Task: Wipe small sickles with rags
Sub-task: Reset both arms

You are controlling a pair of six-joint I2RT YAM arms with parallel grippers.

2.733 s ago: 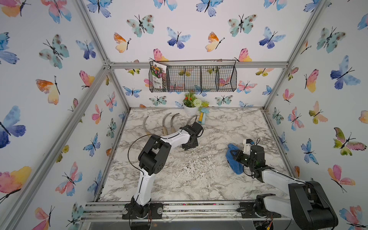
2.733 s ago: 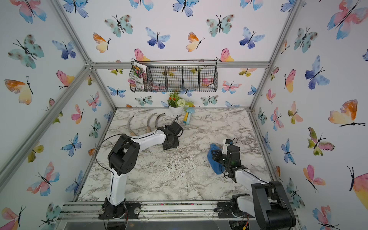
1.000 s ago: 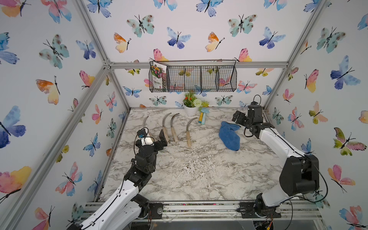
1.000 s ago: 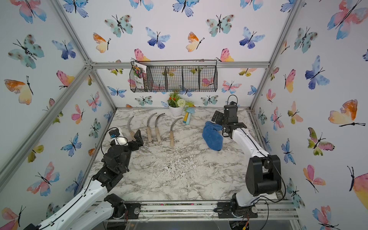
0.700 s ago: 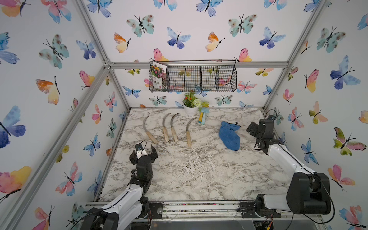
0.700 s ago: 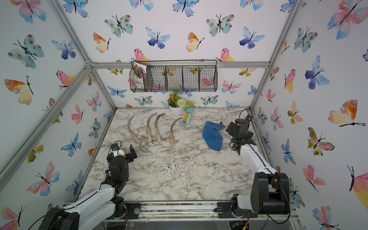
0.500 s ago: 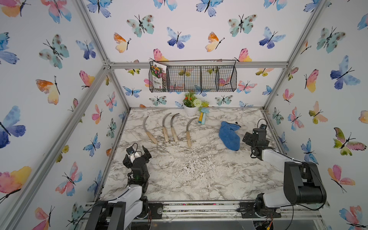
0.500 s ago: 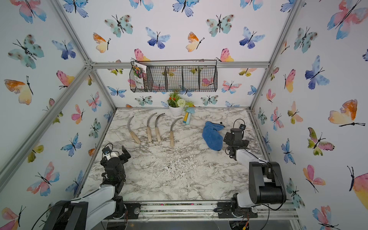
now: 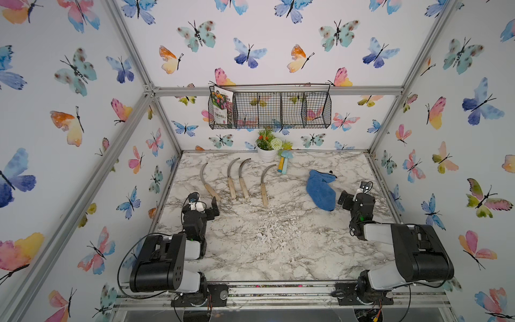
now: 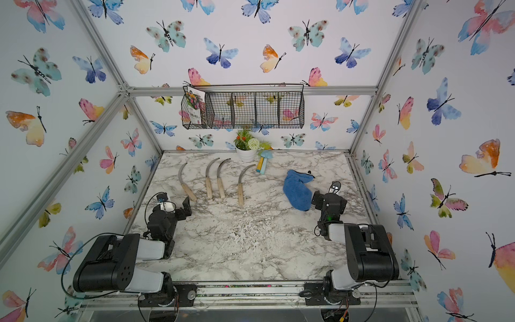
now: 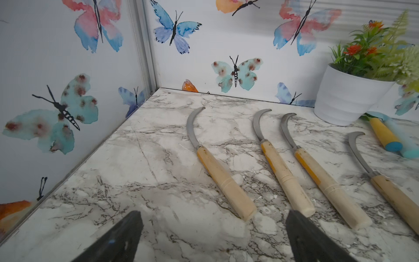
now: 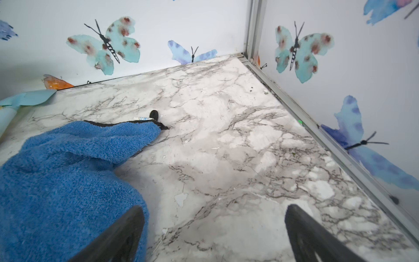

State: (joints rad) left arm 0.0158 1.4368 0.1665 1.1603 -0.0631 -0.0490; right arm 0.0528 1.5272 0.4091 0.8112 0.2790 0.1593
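Note:
Several small sickles [image 9: 231, 178] [image 10: 208, 178] with grey curved blades and pale wooden handles lie side by side at the back left of the marble table. In the left wrist view their handle ends [image 11: 226, 183] point toward me. The blue rag [image 9: 320, 189] [image 10: 296, 189] lies crumpled at the right, with its black tag at the far end. My left gripper [image 9: 204, 205] [image 11: 214, 213] is open over bare marble, just short of the leftmost handle. My right gripper [image 9: 354, 198] [image 12: 215, 207] is open and empty. One fingertip [image 12: 136, 213] is at the rag's near edge [image 12: 56, 181].
A white pot with a plant [image 9: 266, 154] and yellow and light-blue mushroom toys [image 9: 284, 164] stand at the back wall. A wire basket [image 9: 270, 111] hangs above them. White flecks [image 9: 267, 228] litter the table's middle. Butterfly walls close in left, right and behind.
Both arms have folded back toward the front rail. The left gripper has drawn back from the sickles, and the right gripper came forward from the back right. The sickles have not moved, but the rag now lies further back.

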